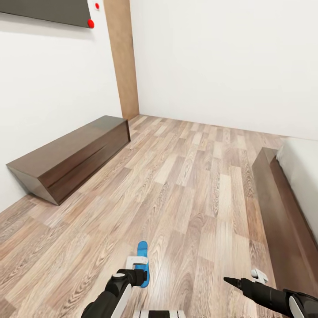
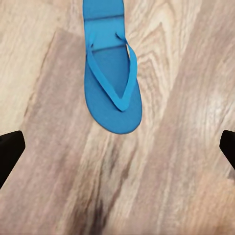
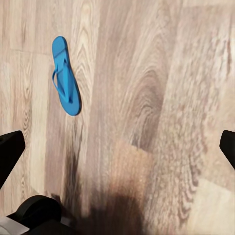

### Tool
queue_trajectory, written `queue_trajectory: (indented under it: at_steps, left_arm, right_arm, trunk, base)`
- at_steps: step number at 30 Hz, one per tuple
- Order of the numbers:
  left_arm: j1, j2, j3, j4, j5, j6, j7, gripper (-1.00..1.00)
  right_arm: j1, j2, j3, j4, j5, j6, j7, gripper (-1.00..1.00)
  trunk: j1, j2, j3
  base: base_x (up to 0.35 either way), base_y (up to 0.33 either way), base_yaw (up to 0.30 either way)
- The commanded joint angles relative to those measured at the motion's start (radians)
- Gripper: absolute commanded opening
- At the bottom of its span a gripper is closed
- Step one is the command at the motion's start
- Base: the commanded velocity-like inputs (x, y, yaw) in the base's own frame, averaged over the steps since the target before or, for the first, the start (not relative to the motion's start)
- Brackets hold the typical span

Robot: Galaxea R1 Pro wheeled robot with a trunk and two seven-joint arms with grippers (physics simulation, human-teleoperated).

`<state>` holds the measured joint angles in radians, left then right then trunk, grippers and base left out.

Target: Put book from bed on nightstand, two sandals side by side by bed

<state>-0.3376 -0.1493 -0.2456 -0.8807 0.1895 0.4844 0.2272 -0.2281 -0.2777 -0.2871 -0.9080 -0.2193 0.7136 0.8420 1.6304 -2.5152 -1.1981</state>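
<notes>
A bright blue flat-soled flip-flop sandal (image 2: 111, 81) is seen lying on the brown wood-plank floor (image 1: 190, 185), just ahead of the left pincer (image 2: 117, 152), its long axis running straight away from it. That pincer is spread and empty, as is the right pincer (image 3: 117, 152), which is judged the farther of the two.

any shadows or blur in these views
Head view: even light, sharp, walls flaring outward toward the edges. Left wrist view: blue sandal slightly soft, a faint dark smudge on the floor below it. Right wrist view: broad dark shadow on the floor.
</notes>
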Motion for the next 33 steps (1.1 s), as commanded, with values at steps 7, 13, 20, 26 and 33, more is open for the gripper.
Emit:
queue_trajectory:
  at_steps: [7,13,20,26,33]
  left_arm:
    - [0.0,0.001,-0.003,-0.001,0.01,0.003,0.009,1.0]
    - [0.0,0.001,-0.003,-0.001,0.01,0.003,0.009,1.0]
    - [0.0,0.001,-0.003,-0.001,0.01,0.003,0.009,1.0]
    - [0.0,0.002,-0.002,-0.002,0.01,0.002,0.009,1.0]
    - [-0.001,0.006,0.0,-0.008,0.011,0.003,0.007,1.0]
  right_arm:
    - [0.0,0.0,-0.001,0.0,-0.003,0.006,0.002,1.0]
    - [0.0,0.0,-0.001,0.0,-0.003,0.006,0.002,1.0]
    - [0.0,0.0,-0.001,0.0,-0.003,0.006,0.002,1.0]
    - [0.0,0.0,-0.001,0.0,-0.003,0.006,0.002,1.0]
    - [0.0,0.0,-0.001,0.0,-0.003,0.006,0.002,1.0]
  trunk:
    - [0.003,-0.002,-0.028]
    - [0.006,-0.003,-0.051]
    - [0.009,-0.005,-0.078]
    - [0.011,-0.006,-0.094]
    - [0.011,-0.006,-0.094]
  base:
    - [0.0,0.0,0.0]
    - [0.0,0.0,0.0]
    - [0.0,0.0,0.0]
    - [0.0,0.0,0.0]
    - [0.0,0.0,0.0]
